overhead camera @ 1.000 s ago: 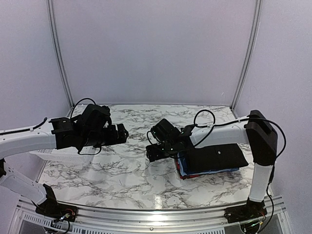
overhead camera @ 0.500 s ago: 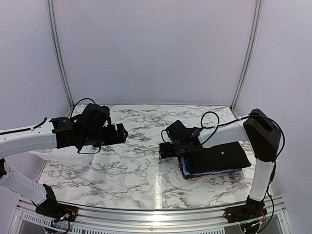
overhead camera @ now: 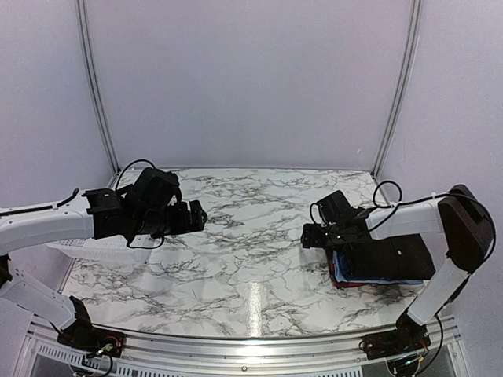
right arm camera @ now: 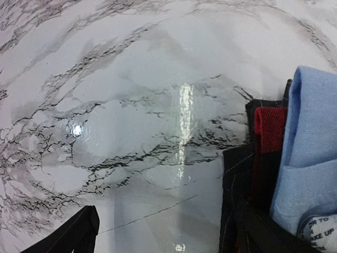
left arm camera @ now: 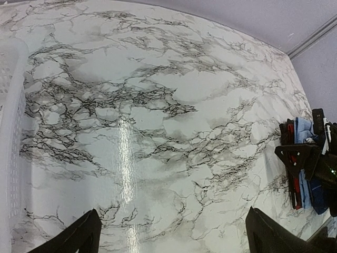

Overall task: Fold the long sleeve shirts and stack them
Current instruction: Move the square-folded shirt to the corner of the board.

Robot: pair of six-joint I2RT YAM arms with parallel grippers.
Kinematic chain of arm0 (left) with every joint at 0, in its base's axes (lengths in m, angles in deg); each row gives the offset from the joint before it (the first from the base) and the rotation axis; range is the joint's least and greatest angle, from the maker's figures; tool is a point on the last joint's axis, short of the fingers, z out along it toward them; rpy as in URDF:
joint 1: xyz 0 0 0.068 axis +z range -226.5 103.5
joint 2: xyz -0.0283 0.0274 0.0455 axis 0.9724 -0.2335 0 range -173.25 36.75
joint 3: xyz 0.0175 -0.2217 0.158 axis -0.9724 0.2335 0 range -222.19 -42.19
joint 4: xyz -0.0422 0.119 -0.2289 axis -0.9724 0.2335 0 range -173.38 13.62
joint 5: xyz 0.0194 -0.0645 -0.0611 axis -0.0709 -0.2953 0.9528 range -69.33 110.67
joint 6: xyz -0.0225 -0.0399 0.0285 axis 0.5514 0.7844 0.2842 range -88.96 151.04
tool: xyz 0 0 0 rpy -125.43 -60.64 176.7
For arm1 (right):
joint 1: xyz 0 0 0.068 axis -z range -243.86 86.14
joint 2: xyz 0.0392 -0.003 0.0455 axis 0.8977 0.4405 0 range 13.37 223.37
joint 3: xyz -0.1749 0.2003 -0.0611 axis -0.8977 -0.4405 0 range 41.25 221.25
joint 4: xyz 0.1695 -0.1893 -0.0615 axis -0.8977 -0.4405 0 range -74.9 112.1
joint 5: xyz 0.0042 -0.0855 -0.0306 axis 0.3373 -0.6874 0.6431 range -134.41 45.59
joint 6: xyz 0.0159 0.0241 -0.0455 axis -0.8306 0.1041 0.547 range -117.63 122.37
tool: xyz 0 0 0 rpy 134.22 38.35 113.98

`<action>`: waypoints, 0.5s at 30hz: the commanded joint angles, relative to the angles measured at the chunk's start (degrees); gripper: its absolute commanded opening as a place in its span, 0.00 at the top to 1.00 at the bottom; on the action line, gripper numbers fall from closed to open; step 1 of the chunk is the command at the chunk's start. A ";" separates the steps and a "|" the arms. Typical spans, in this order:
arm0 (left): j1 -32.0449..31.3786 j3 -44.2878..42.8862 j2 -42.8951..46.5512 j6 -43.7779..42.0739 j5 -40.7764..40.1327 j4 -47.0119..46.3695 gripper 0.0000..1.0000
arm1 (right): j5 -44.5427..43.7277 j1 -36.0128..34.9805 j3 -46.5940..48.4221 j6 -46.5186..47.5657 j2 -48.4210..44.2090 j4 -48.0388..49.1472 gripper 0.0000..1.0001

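The marble tabletop [overhead camera: 236,267] is carrying stacked shirts [overhead camera: 393,255] at right and a white basket [left arm camera: 9,121] at left, its contents hidden. The left gripper [overhead camera: 196,214] and right gripper [overhead camera: 309,236] are gaping wide, empty.

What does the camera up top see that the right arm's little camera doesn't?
Only the top view shows the left arm, the right arm, the white basket and the black shirt lying on top of the shirt pile. Only the right wrist view shows the printed tag on the light blue shirt. Both show the marble table and the pile's blue and red edges.
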 commanded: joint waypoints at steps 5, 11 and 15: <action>0.22 -1.23 -0.22 0.62 -0.05 0.67 0.01 | -1.24 2.40 -1.99 1.22 -7.41 -4.37 0.11; 0.27 -1.37 0.16 -0.08 -0.98 0.73 0.01 | 1.06 1.72 1.33 3.41 -13.82 -8.33 0.07; 0.28 -2.12 0.43 -1.39 -1.77 0.72 0.01 | 1.43 -0.55 5.20 5.95 -17.61 -11.15 0.01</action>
